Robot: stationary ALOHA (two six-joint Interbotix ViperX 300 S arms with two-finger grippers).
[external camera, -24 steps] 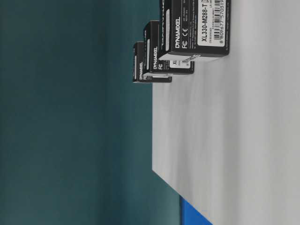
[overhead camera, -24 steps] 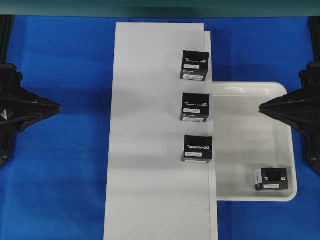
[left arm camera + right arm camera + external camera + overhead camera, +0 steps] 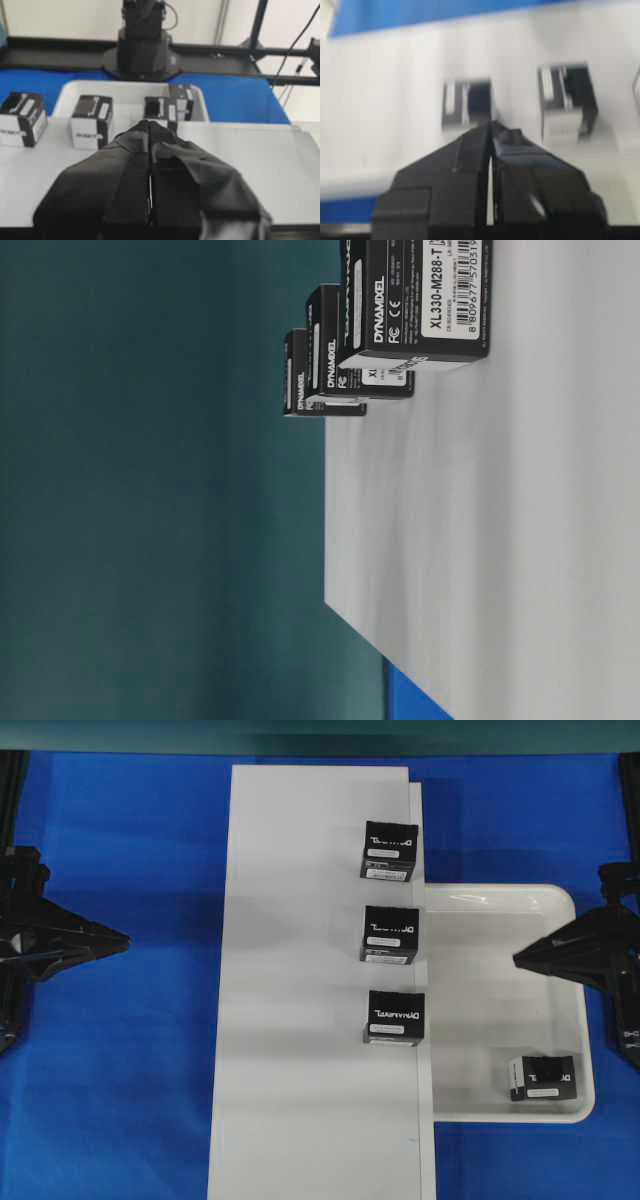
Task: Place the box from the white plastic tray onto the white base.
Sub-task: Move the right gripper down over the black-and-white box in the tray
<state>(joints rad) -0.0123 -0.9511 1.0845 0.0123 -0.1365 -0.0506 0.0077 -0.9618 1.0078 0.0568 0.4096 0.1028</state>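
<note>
The box [image 3: 543,1078], small and black with a white label strip, lies in the near right corner of the white plastic tray [image 3: 490,1000]. The left wrist view shows the box [image 3: 181,100] in the tray [image 3: 125,89], beyond the base. The long white base [image 3: 300,1020] lies left of the tray. My right gripper [image 3: 516,960] hovers shut over the tray's right side, above the box and apart from it. My left gripper [image 3: 125,942] is shut over the blue cloth, left of the base. Both wrist views show pressed-together jaws holding nothing, the left gripper [image 3: 150,124] and the right gripper [image 3: 490,124].
Three black lettered boxes [image 3: 389,850] [image 3: 390,934] [image 3: 395,1017] stand in a row along the base's right edge. The table-level view shows these lettered boxes [image 3: 420,300] on the base [image 3: 500,540]. Blue cloth [image 3: 130,1070] covers the table around.
The right gripper has shifted toward the near side of the tray, closer to the box. The left gripper has hardly moved. Both have closed; no box has moved.
</note>
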